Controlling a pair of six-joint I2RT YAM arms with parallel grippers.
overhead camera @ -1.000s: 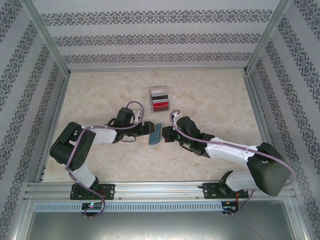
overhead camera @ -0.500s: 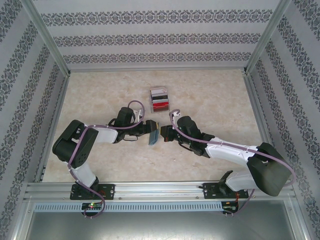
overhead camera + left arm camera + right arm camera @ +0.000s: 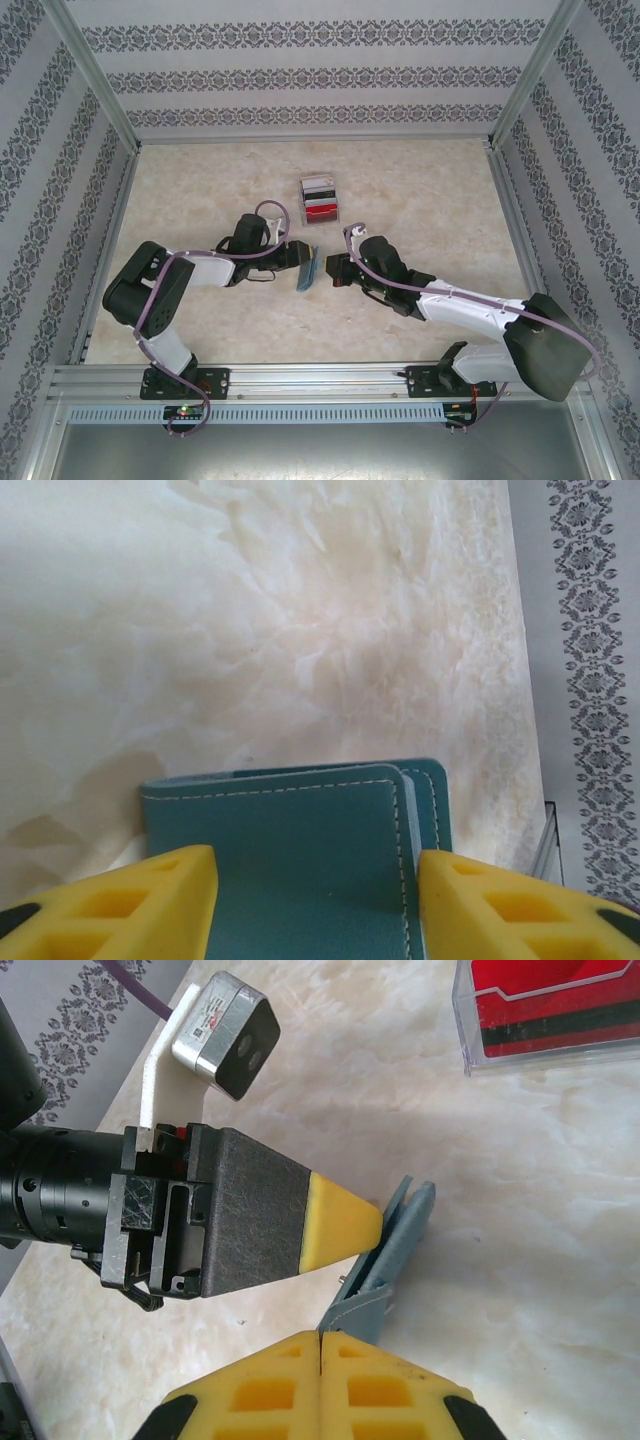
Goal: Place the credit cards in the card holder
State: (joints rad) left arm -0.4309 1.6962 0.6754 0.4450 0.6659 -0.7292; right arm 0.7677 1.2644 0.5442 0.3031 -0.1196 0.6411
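In front of left end effector (image 3: 315, 885) stands card holder (image 3: 290, 825).

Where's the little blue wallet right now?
In the top view, the small teal-blue folding wallet stands on edge mid-table between the left gripper and the right gripper, just below the clear plastic card stand.
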